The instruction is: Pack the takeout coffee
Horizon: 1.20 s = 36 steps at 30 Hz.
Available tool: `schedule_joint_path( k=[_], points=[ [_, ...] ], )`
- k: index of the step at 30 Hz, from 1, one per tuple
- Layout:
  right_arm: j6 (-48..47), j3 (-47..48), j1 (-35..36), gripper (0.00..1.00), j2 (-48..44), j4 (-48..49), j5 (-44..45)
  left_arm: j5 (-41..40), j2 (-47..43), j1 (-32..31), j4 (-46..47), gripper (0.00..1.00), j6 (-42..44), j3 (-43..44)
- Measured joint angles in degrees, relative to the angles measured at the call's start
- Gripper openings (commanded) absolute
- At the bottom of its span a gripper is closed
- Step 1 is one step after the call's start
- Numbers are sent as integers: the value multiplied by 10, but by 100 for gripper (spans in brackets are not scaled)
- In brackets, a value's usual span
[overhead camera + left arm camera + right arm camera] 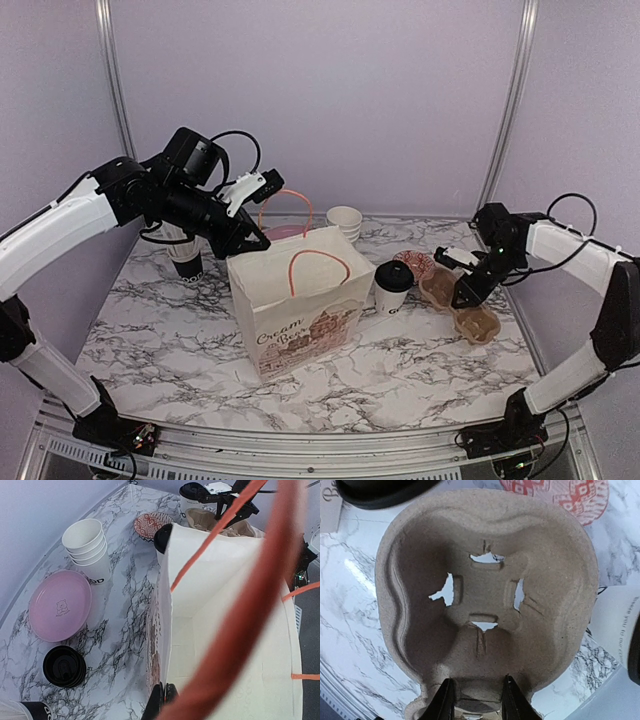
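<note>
A: Two hands to report; state each, largest item first

B: Paper bag: upright and open-topped at mid-counter. Left hand is pinched together on its rim. Pulp carrier: lifted just above the counter, right of the bag. Right hand grips its narrow middle with fingers apart

A: Location of the takeout coffee?

B: Upright, long axis vertical, lid on, between bag and carrier and just beside the bag. It lies to the left of the right hand, which is the nearer hand. Judged next step: bring the carrier to the bag
</note>
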Motion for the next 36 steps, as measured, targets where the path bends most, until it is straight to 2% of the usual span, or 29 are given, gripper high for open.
schedule_joint_path(
  k=[5, 10, 16, 19, 23, 27, 36],
  points=[
    [-2, 67, 0, 25, -58, -33, -51, -1, 1, -7, -1, 0, 4, 22],
    [-24, 196, 5, 23, -77, -54, -142, 18, 23, -15, -6, 0, 15, 37],
    [-52, 348, 50, 27, -67, -61, -268, 35, 45, -26, -11, 0, 17, 56],
    [-55, 391, 80, 29, -65, -45, -338, 44, 47, -35, -14, 0, 17, 60],
    [-59, 412, 143, 28, -53, -24, -408, 61, 49, -39, -19, 0, 15, 66],
    [-75, 474, 219, 29, 3, -34, -447, 85, 56, -39, -28, 0, 10, 79],
    [-118, 496, 393, 29, 54, -66, -429, 158, 82, -42, -34, 0, -9, 112]
  ],
)
